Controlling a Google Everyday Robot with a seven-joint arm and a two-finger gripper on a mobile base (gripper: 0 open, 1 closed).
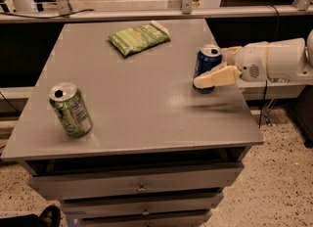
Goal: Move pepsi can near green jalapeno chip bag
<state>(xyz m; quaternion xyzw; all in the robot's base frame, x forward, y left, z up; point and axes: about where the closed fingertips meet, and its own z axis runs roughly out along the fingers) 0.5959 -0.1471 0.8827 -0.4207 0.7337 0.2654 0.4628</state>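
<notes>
The pepsi can (pixel 206 60), dark blue with a silver top, stands upright near the table's right edge. My gripper (pixel 211 69) reaches in from the right at the can's height and is open. Its pale near finger (pixel 217 77) crosses in front of the can's lower part, and the other finger sits behind the can's top right. The can is between them and still rests on the table. The green jalapeno chip bag (pixel 139 37) lies flat at the back middle of the table, well to the can's far left.
A green-and-white can (pixel 70 109) stands at the table's (pixel 137 103) front left. The table has drawers below. A rail and a ledge run along the back edge. My white arm (pixel 276 59) extends past the right edge.
</notes>
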